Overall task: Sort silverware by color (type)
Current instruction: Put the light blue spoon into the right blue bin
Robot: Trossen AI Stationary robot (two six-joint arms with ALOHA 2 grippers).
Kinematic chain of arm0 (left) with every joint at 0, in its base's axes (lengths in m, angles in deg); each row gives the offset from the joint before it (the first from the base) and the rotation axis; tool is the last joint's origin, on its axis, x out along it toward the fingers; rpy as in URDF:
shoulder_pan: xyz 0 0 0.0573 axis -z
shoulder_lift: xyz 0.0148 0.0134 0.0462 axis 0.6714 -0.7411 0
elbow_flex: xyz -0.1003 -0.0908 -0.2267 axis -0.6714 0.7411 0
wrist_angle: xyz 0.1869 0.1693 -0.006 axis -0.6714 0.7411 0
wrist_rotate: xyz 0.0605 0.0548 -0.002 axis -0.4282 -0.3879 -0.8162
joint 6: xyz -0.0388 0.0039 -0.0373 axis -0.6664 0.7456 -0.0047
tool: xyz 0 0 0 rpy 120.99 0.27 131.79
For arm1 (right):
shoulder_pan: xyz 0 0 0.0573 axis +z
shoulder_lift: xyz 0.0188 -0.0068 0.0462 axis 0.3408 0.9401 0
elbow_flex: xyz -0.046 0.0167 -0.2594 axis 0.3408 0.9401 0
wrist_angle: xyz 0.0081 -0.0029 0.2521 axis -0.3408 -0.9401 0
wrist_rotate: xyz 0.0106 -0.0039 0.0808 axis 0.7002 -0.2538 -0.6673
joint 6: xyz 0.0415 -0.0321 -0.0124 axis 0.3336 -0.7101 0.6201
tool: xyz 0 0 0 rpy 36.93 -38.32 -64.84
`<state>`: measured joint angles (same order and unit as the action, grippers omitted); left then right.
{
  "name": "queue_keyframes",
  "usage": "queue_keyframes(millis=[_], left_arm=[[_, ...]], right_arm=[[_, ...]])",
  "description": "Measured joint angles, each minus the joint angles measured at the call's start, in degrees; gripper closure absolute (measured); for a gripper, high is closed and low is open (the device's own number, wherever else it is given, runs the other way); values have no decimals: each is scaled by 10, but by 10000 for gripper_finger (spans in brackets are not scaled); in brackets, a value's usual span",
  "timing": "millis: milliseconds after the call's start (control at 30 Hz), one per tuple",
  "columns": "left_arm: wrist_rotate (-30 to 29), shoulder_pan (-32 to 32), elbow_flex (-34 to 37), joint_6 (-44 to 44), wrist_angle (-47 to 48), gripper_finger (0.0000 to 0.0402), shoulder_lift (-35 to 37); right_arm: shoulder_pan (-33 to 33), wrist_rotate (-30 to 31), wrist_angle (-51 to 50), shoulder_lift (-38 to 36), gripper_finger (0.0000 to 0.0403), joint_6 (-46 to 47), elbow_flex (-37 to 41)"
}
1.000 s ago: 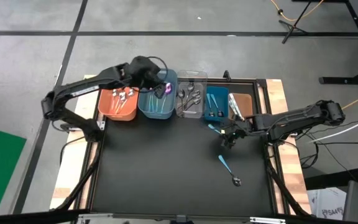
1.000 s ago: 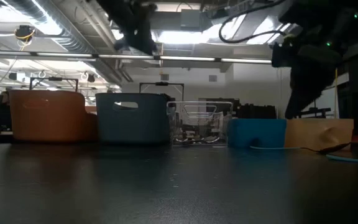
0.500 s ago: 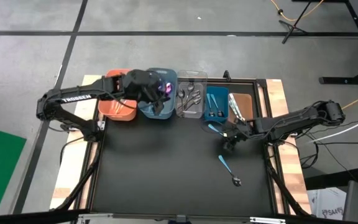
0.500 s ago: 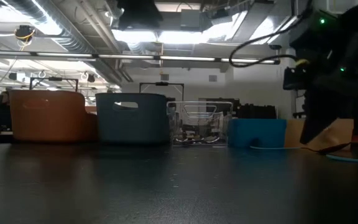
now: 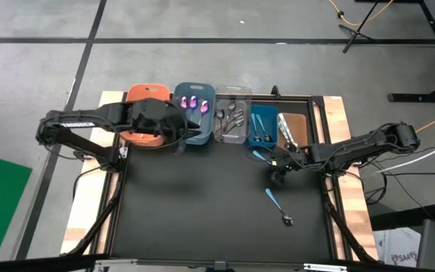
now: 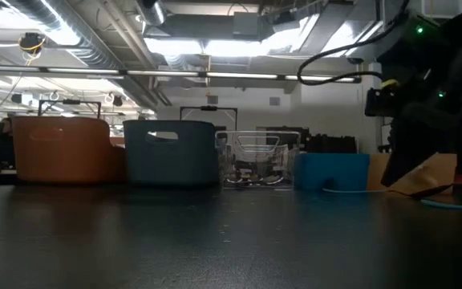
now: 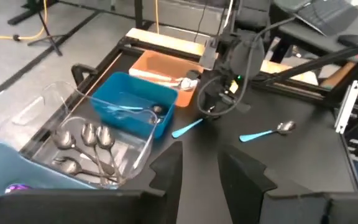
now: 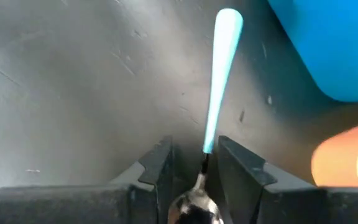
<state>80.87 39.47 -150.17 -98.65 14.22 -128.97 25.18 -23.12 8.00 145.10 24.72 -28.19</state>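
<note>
A blue-handled spoon (image 8: 221, 74) lies flat on the black table (image 5: 202, 211) just in front of the blue bin (image 5: 263, 125). My right gripper (image 8: 196, 163) is open and low over it, one finger on each side of the spoon's neck, apart from it. Another blue-handled spoon (image 5: 276, 204) lies nearer the table's front. My left gripper (image 7: 205, 177) is open with nothing between its fingers, in the air by the near left corner of the grey-blue bin (image 5: 202, 132), where purple spoons (image 5: 191, 103) lie. Silver spoons (image 7: 89, 140) lie in the clear bin (image 5: 232, 94).
Five bins stand in a row along the table's far edge: orange (image 5: 143, 92), grey-blue, clear, blue, and brown (image 5: 297, 125). Wooden rails (image 5: 346, 128) frame the table. The black surface in front of the bins is bare apart from the two spoons.
My left gripper has drawn back from above the grey-blue bin toward the table's near side, rising and rolling a little; the purple spoons now show uncovered in that bin. My right gripper has sunk toward the blue-handled spoon by the blue bin.
</note>
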Motion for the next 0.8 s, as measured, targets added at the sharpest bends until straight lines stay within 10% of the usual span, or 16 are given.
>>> queue_keyframes(millis=[467, 800], left_arm=[[-97, 85, 8, -13, 101, 305, 122], [-171, 146, 195, -8, 8, 305, 283]], right_arm=[[0, -17, 12, 1, 288, 15, -19], [1, -37, -8, 1, 288, 50, -32]])
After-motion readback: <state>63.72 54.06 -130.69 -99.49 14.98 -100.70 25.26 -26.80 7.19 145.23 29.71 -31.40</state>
